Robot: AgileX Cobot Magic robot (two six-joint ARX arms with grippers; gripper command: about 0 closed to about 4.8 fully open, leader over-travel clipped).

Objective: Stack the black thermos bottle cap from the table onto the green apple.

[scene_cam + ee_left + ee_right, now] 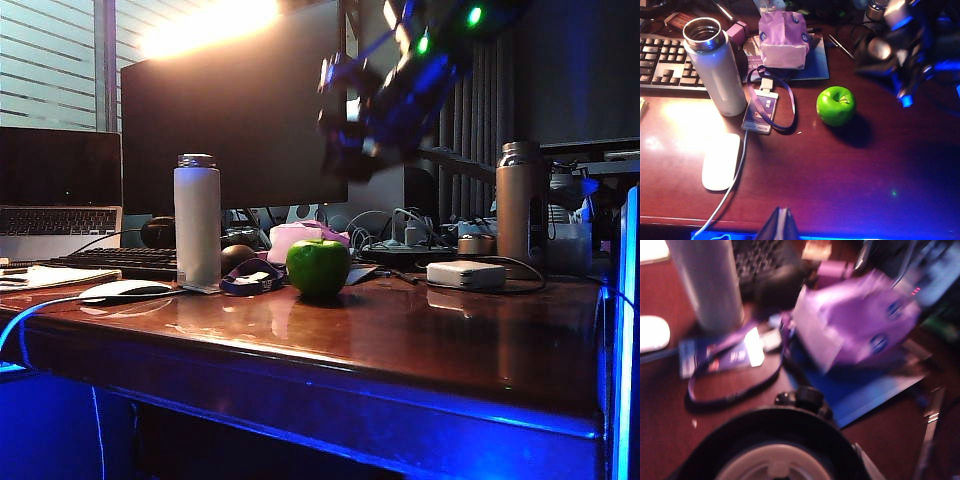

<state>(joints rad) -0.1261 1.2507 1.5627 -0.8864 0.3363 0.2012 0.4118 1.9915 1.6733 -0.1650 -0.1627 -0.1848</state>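
Dim blue-lit desk, glossy tabletop with monitor behind. Apple sits upright mid-tabletop, nothing on it, just beside lanyard badge and pink box; white bottle stands further left, mouse near front edge. Right gripper is up in the air above and right of apple, blurred, clamped on cap, tan face toward wrist cam. Left gripper hangs over the front edge, jaws pinched together, holding nothing

White bottle, mouse, lanyard badge, pink tissue pack.
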